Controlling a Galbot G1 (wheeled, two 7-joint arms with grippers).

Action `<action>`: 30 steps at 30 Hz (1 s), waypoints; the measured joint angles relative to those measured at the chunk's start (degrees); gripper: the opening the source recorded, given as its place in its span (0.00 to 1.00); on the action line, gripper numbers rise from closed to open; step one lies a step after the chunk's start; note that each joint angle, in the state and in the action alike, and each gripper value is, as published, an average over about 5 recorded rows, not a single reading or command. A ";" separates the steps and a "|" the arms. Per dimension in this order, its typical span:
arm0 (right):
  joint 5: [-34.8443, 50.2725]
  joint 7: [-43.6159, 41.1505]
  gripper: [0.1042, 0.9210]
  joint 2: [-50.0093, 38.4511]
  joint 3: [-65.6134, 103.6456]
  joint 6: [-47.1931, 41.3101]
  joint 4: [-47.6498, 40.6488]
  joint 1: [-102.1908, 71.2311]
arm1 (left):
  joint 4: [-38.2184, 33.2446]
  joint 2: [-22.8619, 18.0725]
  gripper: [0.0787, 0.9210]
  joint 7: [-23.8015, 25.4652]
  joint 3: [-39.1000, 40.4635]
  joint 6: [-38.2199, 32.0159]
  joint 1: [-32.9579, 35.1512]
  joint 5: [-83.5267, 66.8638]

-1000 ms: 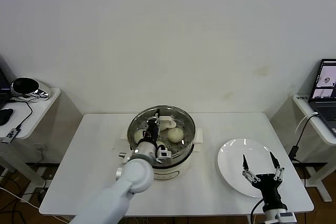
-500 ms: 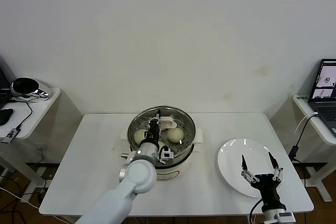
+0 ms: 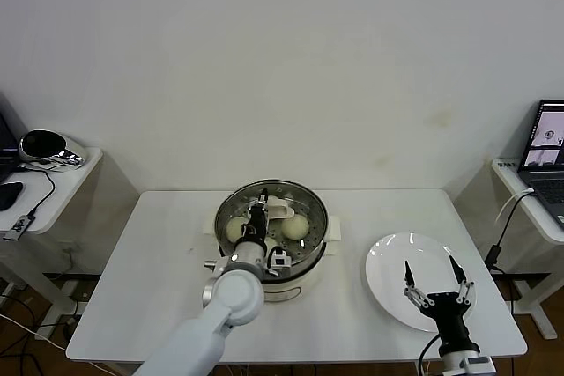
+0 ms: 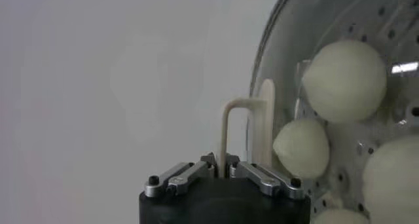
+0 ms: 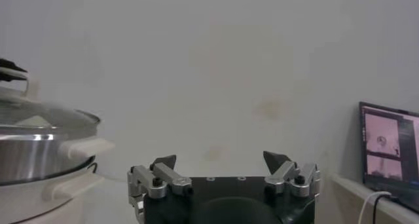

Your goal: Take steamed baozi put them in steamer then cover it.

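Pinching one cover (image 4: 265, 124) handle, left gripper (image 4: 226, 169) fingers; four baozi (image 4: 344, 81) beneath (right gripper (image 3: 436, 283) spread).

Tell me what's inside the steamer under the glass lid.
Through the lid, the steamer shows baozi on its perforated floor; the left gripper hides part.

steamer (image 3: 308, 248): shiny stainless-steel basket, perforated floor, on smooth white plastic-looking base
cover (image 3: 308, 209): clear glass, polished metal rim, cream matt bar handle (image 4: 230, 133)
steamed baozi (image 4: 345, 80): smooth, matt cream-white dough
plate (image 3: 388, 279): glossy white, ceramic-looking
table (image 3: 159, 261): smooth matt white top
left gripper (image 4: 226, 173): black matt body, bare metal finger links
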 measured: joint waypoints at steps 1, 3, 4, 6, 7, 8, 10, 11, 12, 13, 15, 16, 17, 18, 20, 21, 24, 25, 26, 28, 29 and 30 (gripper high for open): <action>0.03 -0.01 0.88 -0.02 -0.01 0.01 0.00 0.01 | 0.10 -0.12 0.09 -0.09 -0.08 -0.04 0.03 0.06; 0.09 -0.04 0.88 -0.05 -0.05 0.01 0.00 0.01 | 0.31 -0.35 0.09 -0.26 -0.27 -0.13 0.07 0.08; 0.10 -0.05 0.88 -0.06 -0.08 0.01 0.00 0.01 | 0.41 -0.48 0.09 -0.36 -0.37 -0.16 0.11 0.07; 0.12 -0.07 0.88 -0.10 -0.14 0.03 -0.01 0.01 | 0.53 -0.69 0.09 -0.52 -0.53 -0.20 0.23 0.01; 0.12 -0.08 0.88 -0.12 -0.18 0.03 -0.01 0.01 | 0.55 -0.77 0.09 -0.58 -0.59 -0.20 0.33 -0.04; 0.13 -0.09 0.88 -0.15 -0.21 0.04 -0.01 0.00 | 0.54 -0.83 0.10 -0.61 -0.63 -0.20 0.43 -0.10; 0.15 -0.10 0.88 -0.20 -0.27 0.04 -0.01 0.00 | 0.42 -0.84 0.14 -0.67 -0.69 -0.20 0.66 -0.29; 0.16 -0.10 0.88 -0.22 -0.30 0.04 -0.01 0.00 | 0.31 -0.81 0.17 -0.70 -0.73 -0.20 0.79 -0.43; 0.16 -0.11 0.88 -0.23 -0.33 0.04 0.00 0.01 | 0.18 -0.74 0.21 -0.77 -0.78 -0.20 0.93 -0.56; 0.16 -0.11 0.88 -0.24 -0.35 0.04 0.01 0.01 | 0.00 -0.65 0.24 -0.85 -0.84 -0.20 1.07 -0.68; 0.14 -0.12 0.88 -0.21 -0.42 0.02 0.04 0.02 | -0.46 -0.39 0.32 -1.03 -1.01 -0.23 1.38 -0.86; 0.12 -0.12 0.88 -0.19 -0.45 0.01 0.05 0.01 | -0.77 -0.23 0.35 -1.13 -1.12 -0.26 1.56 -0.94; 0.10 -0.13 0.88 -0.17 -0.49 0.01 0.07 -0.01 | -1.15 -0.05 0.38 -1.21 -1.24 -0.31 1.78 -1.01; 0.08 -0.13 0.88 -0.16 -0.52 0.01 0.09 -0.04 | -1.58 0.17 0.42 -1.29 -1.39 -0.38 2.04 -1.11; 0.05 -0.14 0.88 -0.13 -0.57 0.01 0.13 -0.16 | -2.67 0.72 0.48 -1.46 -1.75 -0.57 2.77 -1.40; 0.04 -0.14 0.88 -0.12 -0.59 0.03 0.14 -0.22 | -3.32 1.05 0.52 -1.54 -1.95 -0.68 3.26 -1.61; -0.01 -0.15 0.88 -0.11 -0.61 0.10 0.16 -0.37 | -5.86 2.28 0.62 -1.90 -2.78 -1.11 5.25 -2.56; -0.03 -0.15 0.88 -0.12 -0.61 0.13 0.16 -0.40 | -6.93 2.74 0.65 -2.08 -3.14 -1.28 6.10 -3.04; -0.05 -0.15 0.88 -0.14 -0.61 0.15 0.15 -0.42 | -8.09 3.21 0.69 -2.33 -3.55 -1.46 7.03 -3.60; -0.09 -0.15 0.88 -0.19 -0.64 0.19 0.15 -0.45 | -10.68 4.11 0.76 -3.08 -4.54 -1.99 9.11 -5.04; -0.09 -0.15 0.88 -0.24 -0.67 0.19 0.15 -0.47 | -12.07 4.56 0.79 -3.62 -5.12 -2.34 10.25 -5.91; -0.10 -0.15 0.88 -0.29 -0.71 0.19 0.15 -0.50 | -13.50 4.98 0.82 -4.27 -5.79 -2.74 11.45 -6.86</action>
